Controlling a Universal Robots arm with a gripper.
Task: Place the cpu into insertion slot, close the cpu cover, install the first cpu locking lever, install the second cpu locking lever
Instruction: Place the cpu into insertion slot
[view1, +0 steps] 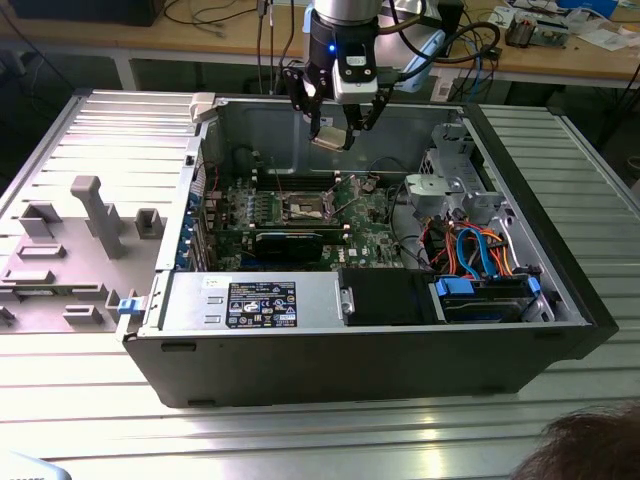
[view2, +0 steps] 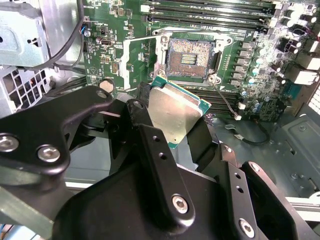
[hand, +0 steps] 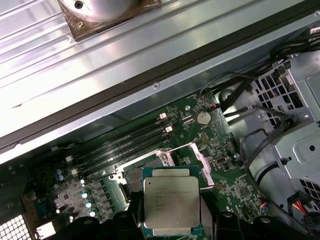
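My gripper (view1: 335, 128) hangs above the open computer case, shut on the cpu (view1: 327, 140). In the first wrist view the cpu (hand: 171, 202) shows its silvery metal top between the two black fingers (hand: 125, 225). In the second wrist view its pale face (view2: 176, 111) is tilted between the fingers (view2: 152, 150). The insertion slot (view2: 190, 57) lies uncovered on the green board below, its tan contact field bare, also seen in the exterior view (view1: 305, 208). The cpu cover (hand: 199, 159) stands swung up beside the slot. The cpu is well above the slot and not touching it.
Long black memory slots (hand: 125, 142) run beside the socket. A black block (view1: 290, 240) sits in front of it. A metal drive cage (view1: 450, 185) and orange and blue cables (view1: 470, 250) fill the exterior view's right. Grey fixtures (view1: 90, 215) stand outside the case.
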